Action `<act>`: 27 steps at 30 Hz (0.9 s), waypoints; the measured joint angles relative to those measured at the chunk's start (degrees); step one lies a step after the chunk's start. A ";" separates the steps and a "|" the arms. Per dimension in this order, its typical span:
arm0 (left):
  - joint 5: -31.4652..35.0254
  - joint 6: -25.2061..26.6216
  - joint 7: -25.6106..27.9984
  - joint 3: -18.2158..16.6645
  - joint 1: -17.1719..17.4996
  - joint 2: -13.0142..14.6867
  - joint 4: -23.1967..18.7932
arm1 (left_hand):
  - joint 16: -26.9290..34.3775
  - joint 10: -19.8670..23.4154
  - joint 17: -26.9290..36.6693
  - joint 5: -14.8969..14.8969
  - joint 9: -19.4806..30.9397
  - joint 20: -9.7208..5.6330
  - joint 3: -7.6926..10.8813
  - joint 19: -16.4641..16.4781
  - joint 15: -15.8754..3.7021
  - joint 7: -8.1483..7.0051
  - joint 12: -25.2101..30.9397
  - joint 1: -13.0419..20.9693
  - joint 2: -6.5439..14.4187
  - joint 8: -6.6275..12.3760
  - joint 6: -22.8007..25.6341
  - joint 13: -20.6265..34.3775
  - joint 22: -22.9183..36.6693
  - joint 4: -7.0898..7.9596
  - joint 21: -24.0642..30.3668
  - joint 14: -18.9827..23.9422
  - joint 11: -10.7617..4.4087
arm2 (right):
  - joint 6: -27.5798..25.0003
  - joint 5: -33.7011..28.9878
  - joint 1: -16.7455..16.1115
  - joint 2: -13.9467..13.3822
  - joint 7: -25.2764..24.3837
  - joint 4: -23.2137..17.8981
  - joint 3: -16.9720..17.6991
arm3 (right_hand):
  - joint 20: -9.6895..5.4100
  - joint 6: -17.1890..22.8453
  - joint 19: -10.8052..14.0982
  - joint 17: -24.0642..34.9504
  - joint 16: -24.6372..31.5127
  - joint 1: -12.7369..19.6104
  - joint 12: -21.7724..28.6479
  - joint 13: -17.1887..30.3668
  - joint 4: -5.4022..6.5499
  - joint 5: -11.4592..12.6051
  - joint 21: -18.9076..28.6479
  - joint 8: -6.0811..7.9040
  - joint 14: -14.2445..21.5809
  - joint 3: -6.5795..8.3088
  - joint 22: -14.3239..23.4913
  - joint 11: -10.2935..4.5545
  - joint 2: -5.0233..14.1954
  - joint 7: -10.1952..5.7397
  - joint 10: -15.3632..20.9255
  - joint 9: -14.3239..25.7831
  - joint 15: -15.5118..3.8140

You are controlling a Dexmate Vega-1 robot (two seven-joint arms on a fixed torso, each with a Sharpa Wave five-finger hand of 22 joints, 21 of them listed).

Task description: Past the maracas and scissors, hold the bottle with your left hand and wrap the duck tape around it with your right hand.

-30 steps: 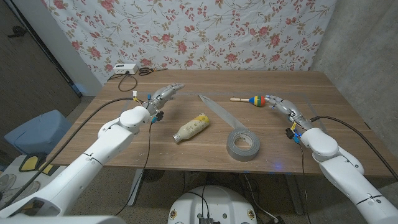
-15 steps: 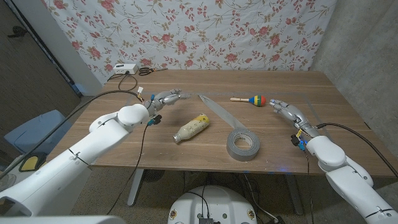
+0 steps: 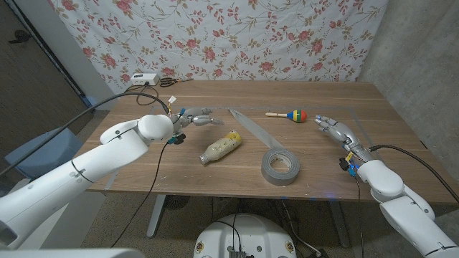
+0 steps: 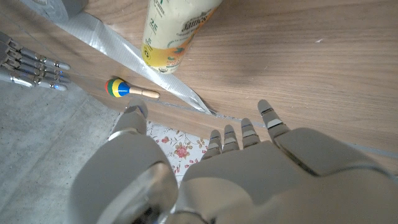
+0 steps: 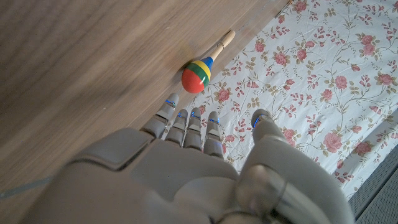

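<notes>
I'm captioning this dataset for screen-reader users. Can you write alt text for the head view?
A plastic bottle lies on its side mid-table beside a grey roll of duck tape with a strip pulled out; neither robot hand touches them. The left hand hovers behind the bottle, the right hand near a striped maraca. Scissors lie at the wooden table's far edge.

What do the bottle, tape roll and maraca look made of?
Bottle: likely clear plastic, glossy, pale yellow contents, printed label. Tape roll: grey duct tape, dull sheen, with a loose strip on the table. Maraca: looks like painted wood, bare wooden handle.
</notes>
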 measured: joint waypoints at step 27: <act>29.33 20.74 -35.17 28.25 -24.80 4.11 -9.24 | 0.00 -2.29 0.53 1.12 0.27 -0.51 -0.32 -0.50 0.82 2.46 -0.48 4.41 0.52 -0.43 -2.89 0.85 0.29 0.33 -1.03 -2.27 1.02 | 4.37 0.11 -1.38 -0.16 0.13 1.77 1.58 | 0.00 0.00 0.00 0.13 0.01 0.00 0.00 0.00 0.25 0.22 -0.43 0.00 0.00 -0.24 0.00 0.00 0.01 0.00 0.00 0.00 0.00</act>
